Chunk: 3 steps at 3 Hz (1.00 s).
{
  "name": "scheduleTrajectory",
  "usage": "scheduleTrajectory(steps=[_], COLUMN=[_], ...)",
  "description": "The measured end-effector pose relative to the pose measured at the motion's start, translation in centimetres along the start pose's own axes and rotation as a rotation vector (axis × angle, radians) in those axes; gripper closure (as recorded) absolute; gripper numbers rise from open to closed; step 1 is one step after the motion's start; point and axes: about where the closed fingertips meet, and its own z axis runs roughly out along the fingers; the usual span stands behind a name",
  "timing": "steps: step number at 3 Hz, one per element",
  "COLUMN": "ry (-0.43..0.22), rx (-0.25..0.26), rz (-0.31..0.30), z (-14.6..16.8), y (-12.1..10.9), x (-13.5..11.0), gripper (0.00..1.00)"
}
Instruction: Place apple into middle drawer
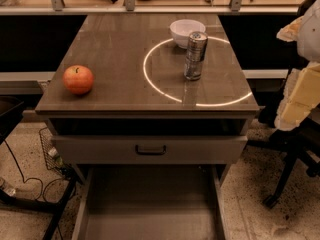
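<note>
Pulled open below the front edge, the middle drawer [150, 204] lies ready for the apple [78, 79], which sits at the front-left corner of the tabletop [120, 54] (can [195, 55] and bowl [187, 31] nearer the far-right corner). Off the right edge hangs the gripper [289, 115]; it is open.

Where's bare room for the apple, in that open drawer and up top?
The middle drawer floor is bare wall to wall. The countertop is free between apple and silver can; it is crowded back right, where the can stands by the white bowl. The gripper is in view.
</note>
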Motion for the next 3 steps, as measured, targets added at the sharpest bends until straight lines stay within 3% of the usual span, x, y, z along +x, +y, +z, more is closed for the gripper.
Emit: scheduleTrajectory(steps=[1, 2, 3], ry=[0.000, -0.076, -0.281], rx=[0.000, 0.065, 0.175], rz=[0.000, 0.025, 0.093], z=[0.0, 0.6, 1.0], y=[0.0, -1.9, -5.1], x=[0.0, -2.1, -6.6], gripper=[0.00, 0.00, 0.00])
